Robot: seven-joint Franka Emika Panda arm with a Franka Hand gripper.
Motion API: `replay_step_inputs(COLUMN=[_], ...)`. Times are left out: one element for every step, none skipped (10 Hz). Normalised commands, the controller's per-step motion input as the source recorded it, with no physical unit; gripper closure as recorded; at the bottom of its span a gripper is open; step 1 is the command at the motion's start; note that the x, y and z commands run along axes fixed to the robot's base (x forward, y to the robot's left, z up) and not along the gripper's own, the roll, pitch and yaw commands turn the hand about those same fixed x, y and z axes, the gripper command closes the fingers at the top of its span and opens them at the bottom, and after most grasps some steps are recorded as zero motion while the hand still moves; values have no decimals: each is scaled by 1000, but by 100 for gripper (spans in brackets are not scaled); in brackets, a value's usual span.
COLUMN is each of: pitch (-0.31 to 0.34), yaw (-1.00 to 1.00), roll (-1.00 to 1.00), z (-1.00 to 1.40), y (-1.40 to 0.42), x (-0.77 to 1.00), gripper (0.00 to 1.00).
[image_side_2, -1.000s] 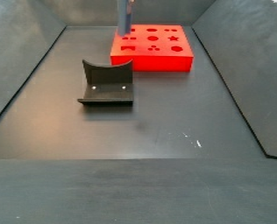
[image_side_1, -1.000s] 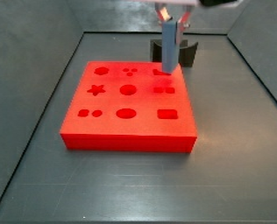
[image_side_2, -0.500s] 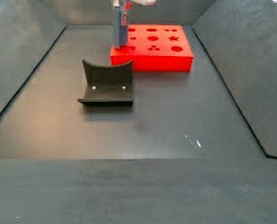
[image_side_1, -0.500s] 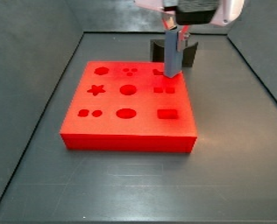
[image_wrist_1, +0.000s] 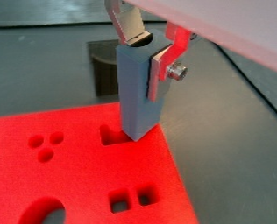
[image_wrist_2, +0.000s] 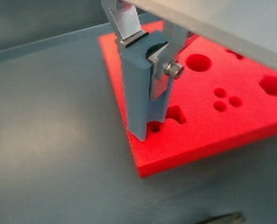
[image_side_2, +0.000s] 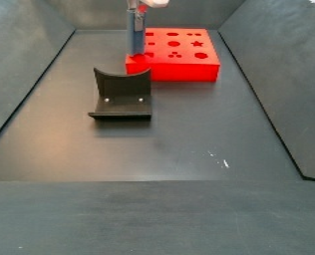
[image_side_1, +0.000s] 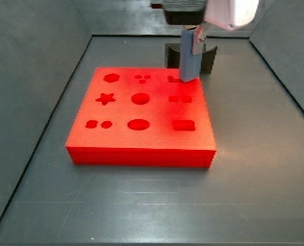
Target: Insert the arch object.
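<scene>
My gripper [image_wrist_1: 151, 48] is shut on the arch object [image_wrist_1: 141, 87], a slim grey-blue peg held upright. It hangs over the back edge of the red block [image_wrist_1: 59, 175], which has several shaped holes. The peg's lower end meets the block's top beside an arch-shaped hole [image_wrist_1: 110, 133]; I cannot tell whether it has gone in. The same grip shows in a wrist view, with gripper [image_wrist_2: 147, 52], peg [image_wrist_2: 138, 96] and block [image_wrist_2: 223, 105]. In both side views the peg [image_side_1: 190, 60] [image_side_2: 138, 35] stands at the edge of the block [image_side_1: 141, 115] [image_side_2: 180, 55].
The fixture [image_side_2: 121, 95], a dark bracket on a base plate, stands on the floor just beyond the block's edge nearest the peg; it also shows behind the peg [image_side_1: 208, 60] [image_wrist_1: 102, 74]. Dark walls enclose the grey floor [image_side_2: 160, 159].
My gripper has come down with the peg in it, bringing the peg's lower end to the block's top. The block and fixture have not moved.
</scene>
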Motion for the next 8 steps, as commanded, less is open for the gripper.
replay_step_inputs(pitch=[39,41,29,34,36,36,29,-43], yaw=[-886,-917,-931,-943,-934,-934,-923,-446], roll=[-67,-40,-27,0,0,0,-3,-154], z=[91,80,57,43,37,34,37,0], y=[0,0,0,0,0,0,0,134], x=[0,0,-40,-83,-94,-91,-103,-109], gripper=[100,100,100,100,100,100,100,100])
